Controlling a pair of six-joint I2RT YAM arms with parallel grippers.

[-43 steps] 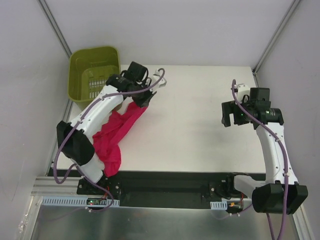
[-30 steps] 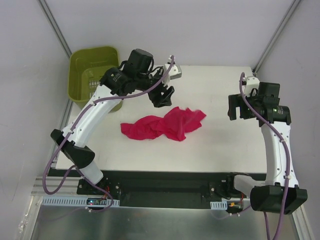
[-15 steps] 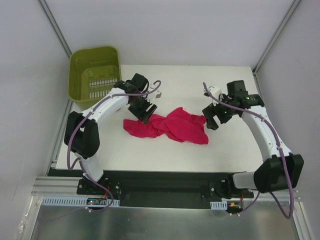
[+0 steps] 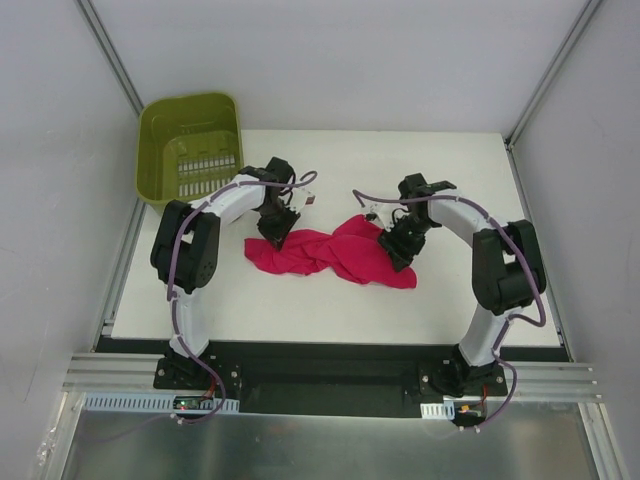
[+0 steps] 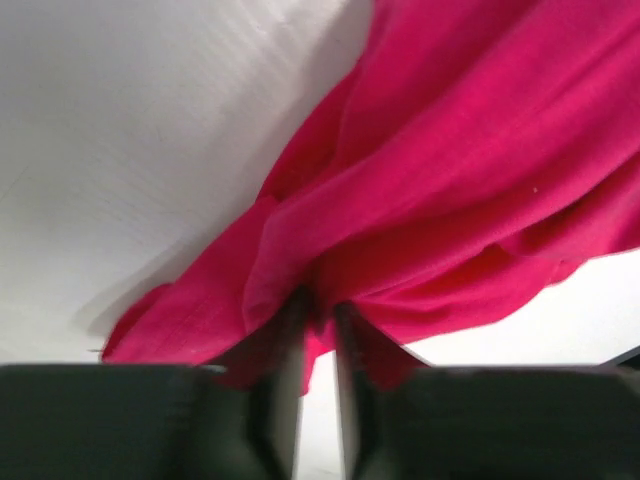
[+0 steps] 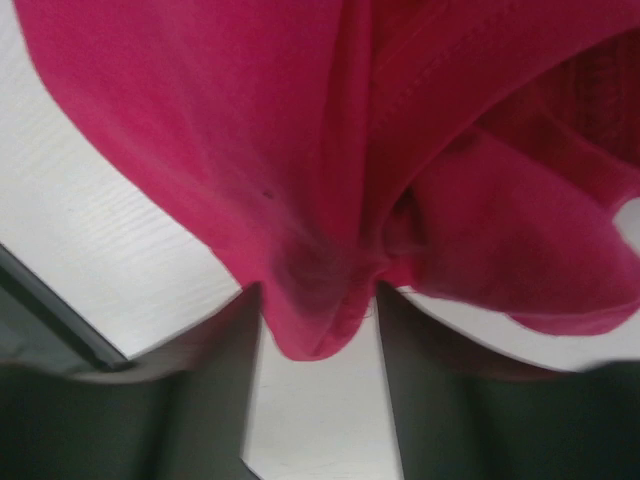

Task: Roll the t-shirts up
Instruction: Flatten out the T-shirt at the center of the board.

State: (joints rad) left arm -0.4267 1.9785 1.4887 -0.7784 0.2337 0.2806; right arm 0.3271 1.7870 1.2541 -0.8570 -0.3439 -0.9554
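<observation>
I'm working over a white table boxed in by pale grey walls, with both arms bent inward from the near edge. Just past them, the magenta t-shirt lies in a twisted, crumpled heap at the middle of the table, nowhere near flat. The left gripper is down on the heap's left end; in its wrist view the fingers are nearly together, with a thin fold pinched between them. The right gripper is on the right end, and its wrist view shows a thicker bunch filling the gap, but its fingers are still closing. My worry is the pull apart. Either pinch may catch several layers rather than a single hem, so spreading could tighten the twist instead of opening the shirt. The thin fabric may also slip out of the left pinch. At the far left corner sits the green plastic basket, well apart from the shirt.
</observation>
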